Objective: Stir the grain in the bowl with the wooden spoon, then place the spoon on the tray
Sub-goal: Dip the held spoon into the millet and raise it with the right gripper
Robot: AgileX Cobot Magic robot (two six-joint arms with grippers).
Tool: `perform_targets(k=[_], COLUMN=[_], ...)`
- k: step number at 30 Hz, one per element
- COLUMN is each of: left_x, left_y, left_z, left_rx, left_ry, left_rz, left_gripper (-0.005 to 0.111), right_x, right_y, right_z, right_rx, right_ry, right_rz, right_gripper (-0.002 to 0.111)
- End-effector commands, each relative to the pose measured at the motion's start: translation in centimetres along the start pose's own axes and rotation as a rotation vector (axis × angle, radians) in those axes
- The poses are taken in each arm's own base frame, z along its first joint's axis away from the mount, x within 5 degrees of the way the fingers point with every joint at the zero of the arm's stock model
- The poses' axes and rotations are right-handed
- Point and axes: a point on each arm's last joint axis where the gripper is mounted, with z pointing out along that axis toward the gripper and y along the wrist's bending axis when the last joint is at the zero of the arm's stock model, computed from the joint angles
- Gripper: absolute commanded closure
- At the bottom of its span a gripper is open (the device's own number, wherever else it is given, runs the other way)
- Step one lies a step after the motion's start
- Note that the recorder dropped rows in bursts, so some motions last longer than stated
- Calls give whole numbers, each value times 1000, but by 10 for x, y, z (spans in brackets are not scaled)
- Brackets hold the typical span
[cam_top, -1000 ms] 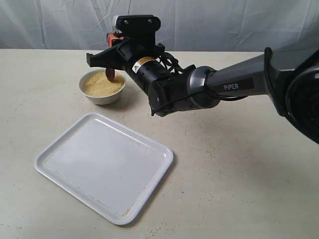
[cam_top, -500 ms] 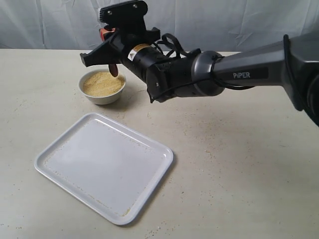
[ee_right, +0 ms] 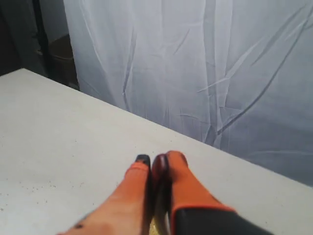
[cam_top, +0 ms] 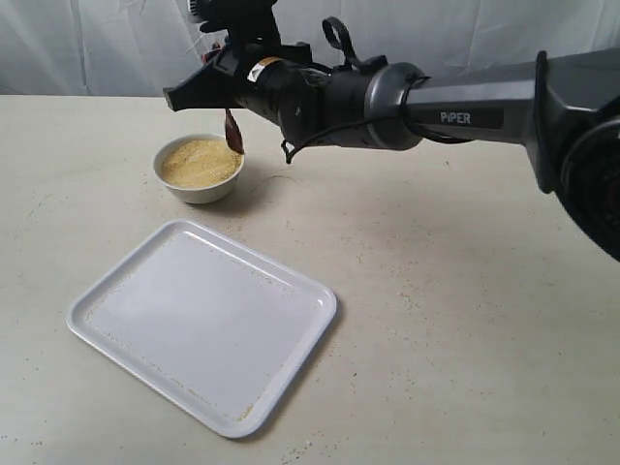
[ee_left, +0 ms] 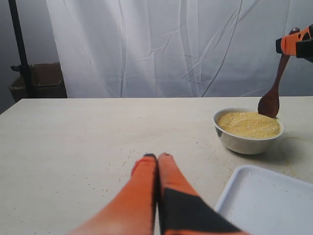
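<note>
Wooden spoon (cam_top: 233,134) is hanging blade-down over the bowl (cam_top: 199,189), with the right gripper (cam_top: 226,99) clamping its handle.

The spoon is tilting slightly and its oval end is sitting just above the bowl's rim on the arm side. From the left wrist view it is reading as clear of the grain (cam_top: 199,162), but I can't tell for sure whether it is touching the rim. The grain is filling the bowl nearly to the top in a low heap. The tray (cam_top: 203,320) is lying flat on the table (cam_top: 465,291) in front of the bowl, near it but not touching, with grain specks showing along its rim. The right arm is reaching across from the right side, fingers narrow on the handle. The left gripper (ee_left: 157,156) is hovering well above the table, fingers pressed together and holding nothing.
</note>
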Motion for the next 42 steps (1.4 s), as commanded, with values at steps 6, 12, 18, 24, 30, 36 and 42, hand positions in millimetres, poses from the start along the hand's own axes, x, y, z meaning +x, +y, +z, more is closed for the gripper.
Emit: perform_targets(k=[6,12,18,24,30,36,42], left_x=[0,0,0,0,0,0,0], left_y=[0,0,0,0,0,0,0], left_z=[0,0,0,0,0,0,0], left_rx=[6,6,6,6,6,6,6], left_ry=[-8,-8,-8,-8,-8,-8,-8], left_rz=[0,0,0,0,0,0,0], left_gripper=[107,107,107,107,107,107,107], right_x=[27,-16,-26,-4,18,3,-17], right_y=[7,7,2,-4,7,10,-1], right_z=[11,2,-3,6,14,9,2], right_rx=[3,-15,-21,-4,-8,-7,0], right_ry=[64,-38,-24,46,99,42,-11], right_rz=[166,144,148,210,257,253,208], right_gripper=[109,109,109,109,109,109,109])
